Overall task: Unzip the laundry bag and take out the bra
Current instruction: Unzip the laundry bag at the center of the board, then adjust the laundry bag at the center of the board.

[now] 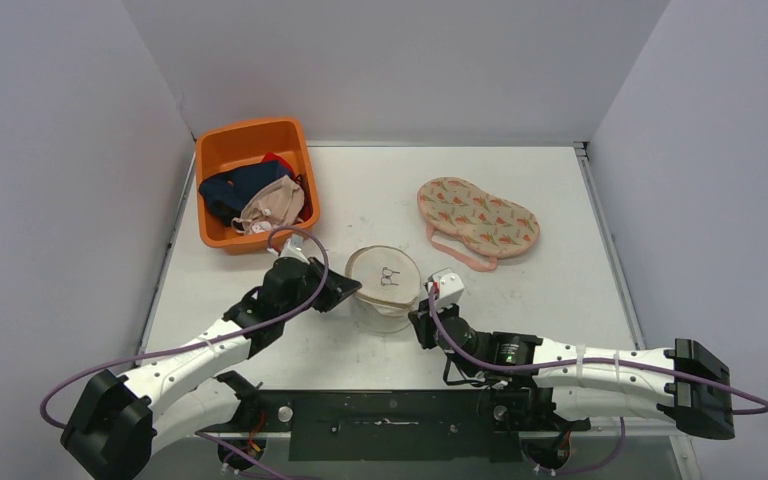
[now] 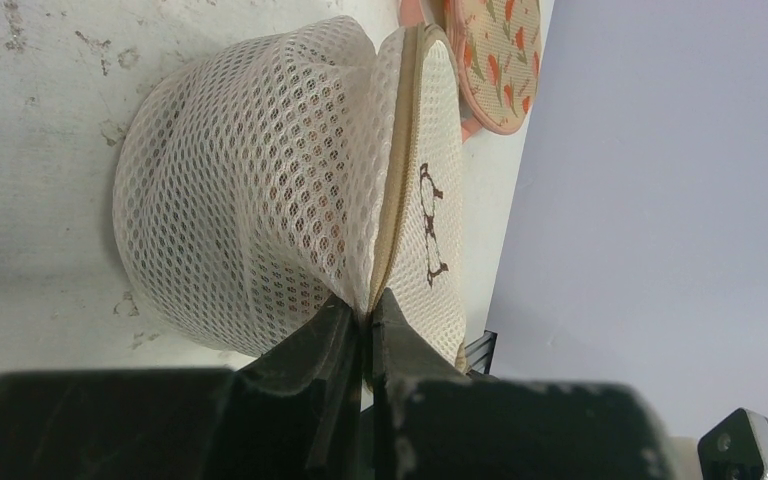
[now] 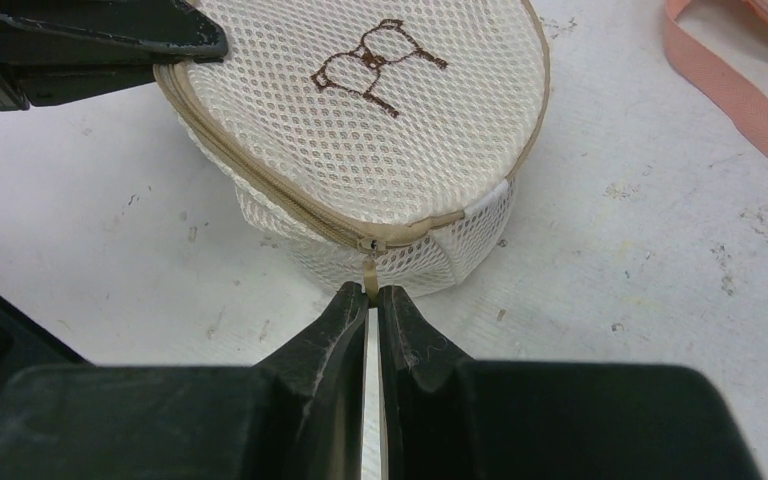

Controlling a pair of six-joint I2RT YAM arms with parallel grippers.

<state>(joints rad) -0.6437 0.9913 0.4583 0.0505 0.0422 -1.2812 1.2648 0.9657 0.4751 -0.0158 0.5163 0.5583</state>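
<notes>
Domed honeycomb-mesh laundry bag (image 3: 360, 130); right pincer (image 3: 372, 295) nips zipper pull (image 3: 370, 272).

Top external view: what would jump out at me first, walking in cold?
A round white mesh laundry bag sits in the middle, the left gripper pinching its rim and the right gripper its zipper pull. Behind are an orange tub of clothes, far left, and a tulip-print pouch, right of centre.

orange bin (image 1: 250, 140): clothes (image 1: 257, 196) inside, back-left | tulip-print pouch (image 1: 478, 217): back-right on table (image 1: 360, 185)
</notes>
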